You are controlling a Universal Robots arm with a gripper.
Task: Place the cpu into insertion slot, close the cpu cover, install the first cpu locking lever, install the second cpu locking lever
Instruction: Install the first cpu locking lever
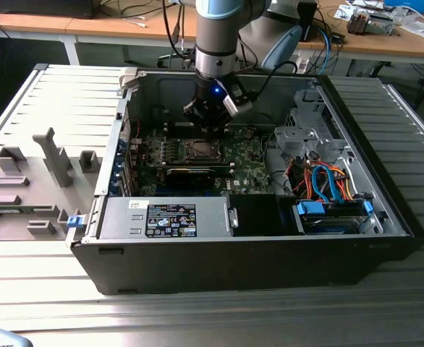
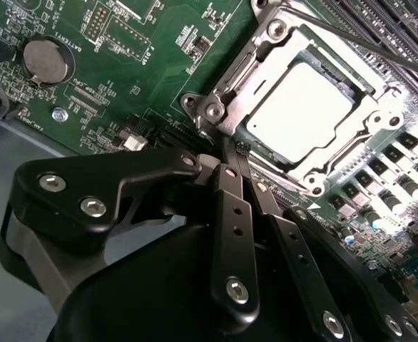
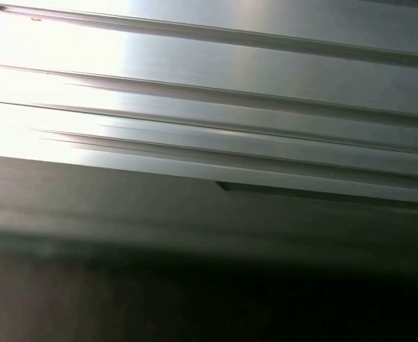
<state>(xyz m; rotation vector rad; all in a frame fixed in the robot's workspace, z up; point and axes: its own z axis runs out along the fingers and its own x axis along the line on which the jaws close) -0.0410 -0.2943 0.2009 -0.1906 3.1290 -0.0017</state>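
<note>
- exterior view: the hand (image 1: 213, 129) hangs from the arm (image 1: 218, 36) inside an open computer case (image 1: 248, 253) lying on a ribbed metal surface (image 1: 212, 311).
- the hand sits low over the green circuit board (image 1: 244, 163), just above the back edge of the insertion slot (image 1: 200, 150); from this view i cannot tell whether its fingers are spread or together.
- the slot shows as a dark square frame just in front of the hand, with a long black card (image 1: 192, 174) further forward of it.
- to the exterior view's left of the case, well apart from the hand, grey fixture blocks (image 1: 53, 155) stand on a grey tray (image 1: 24, 217).
- second wrist view: the hand (image 2: 232, 153) shows its dark fingers (image 2: 230, 214) drawn close together, tips nearly meeting, with nothing seen pinched between them.
- just beyond the fingertips lies the cpu (image 2: 302, 110), its bright silvery top flat in the slot, framed by the cpu cover (image 2: 255, 60), which lies down around it.
- a thin metal lever (image 2: 352, 39) runs along the far side of the cover; whether it is latched i cannot tell.
- a round coin battery (image 2: 46, 60) sits on the board well off to one side of the hand.
- first wrist view: long pale metal ribs (image 3: 209, 92) run across, with a dark band (image 3: 209, 285) beside them.
</note>
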